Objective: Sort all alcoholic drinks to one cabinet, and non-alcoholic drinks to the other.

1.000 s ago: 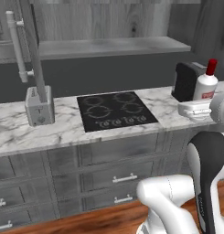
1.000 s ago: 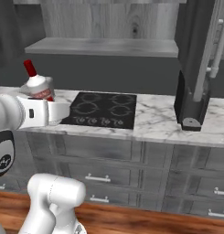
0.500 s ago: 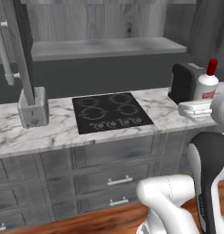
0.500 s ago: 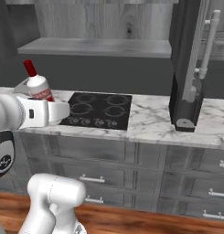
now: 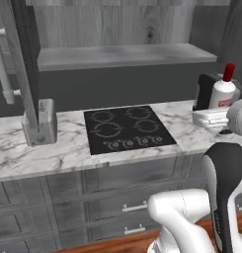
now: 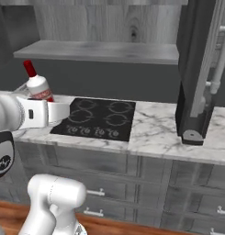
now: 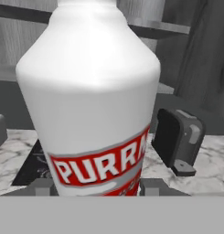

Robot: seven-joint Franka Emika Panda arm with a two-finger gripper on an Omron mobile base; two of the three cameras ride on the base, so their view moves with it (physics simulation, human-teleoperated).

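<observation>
The white bottle [image 7: 93, 91] stood upright in the gripper [image 7: 93, 188], its red-lettered label low between the two fingertips [image 7: 42, 186], which pinched it from either side; in the left base view the bottle [image 5: 223, 91] with its red cap rose above the white hand at the right edge, held above the counter [image 5: 68, 148]; in the right base view it [image 6: 38, 86] stood to the left of the hob [image 6: 98, 118]. The black hob [image 5: 127, 129] lay flat in the marble counter; a grey shelf [image 5: 122, 54] ran along the wall above it; drawers [image 5: 117, 197] lined the front below. A dark box [image 7: 177, 141] sat on the counter just right of the bottle in the hand view. A tall open cabinet door [image 6: 196, 73] hung at the right of the right base view.
</observation>
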